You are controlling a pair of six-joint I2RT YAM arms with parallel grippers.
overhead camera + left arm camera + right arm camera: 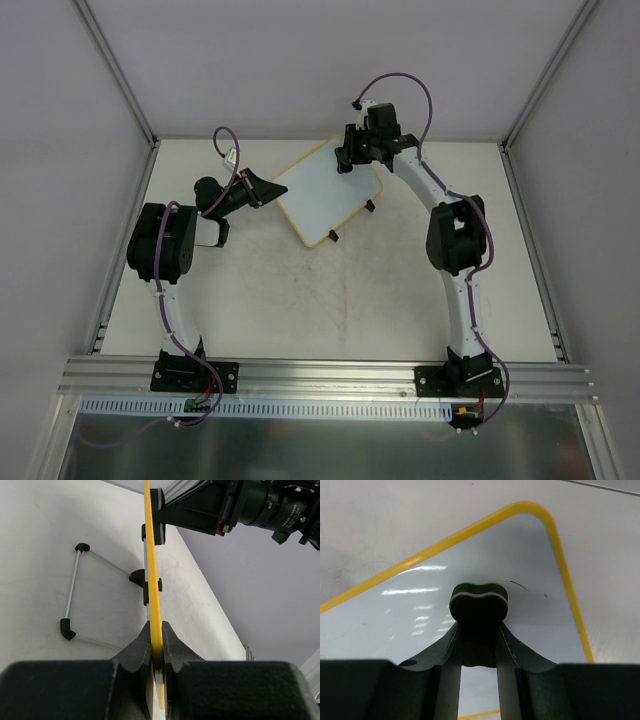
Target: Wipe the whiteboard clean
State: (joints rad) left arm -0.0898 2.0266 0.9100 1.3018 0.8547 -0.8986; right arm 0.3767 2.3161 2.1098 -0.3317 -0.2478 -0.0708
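We are pinching whiteboard (328, 195) at its 9 o'clock rim with left gripper (156, 647), jaws clenched on yellow frame. Right gripper (347, 157) is working at board's 12 o'clock corner, clamped on eraser (479, 602), pad pressing white face. Board is sitting at 12 o'clock of table (300, 300), between arms, possibly propped on wire stand (72, 587); hard to tell. Small dark stroke (519, 585) is showing at eraser's 1 o'clock. We are judging board light, thin, stiff, its glossy face slippery. Frame edge looks the best hold, steadying it against wiping.
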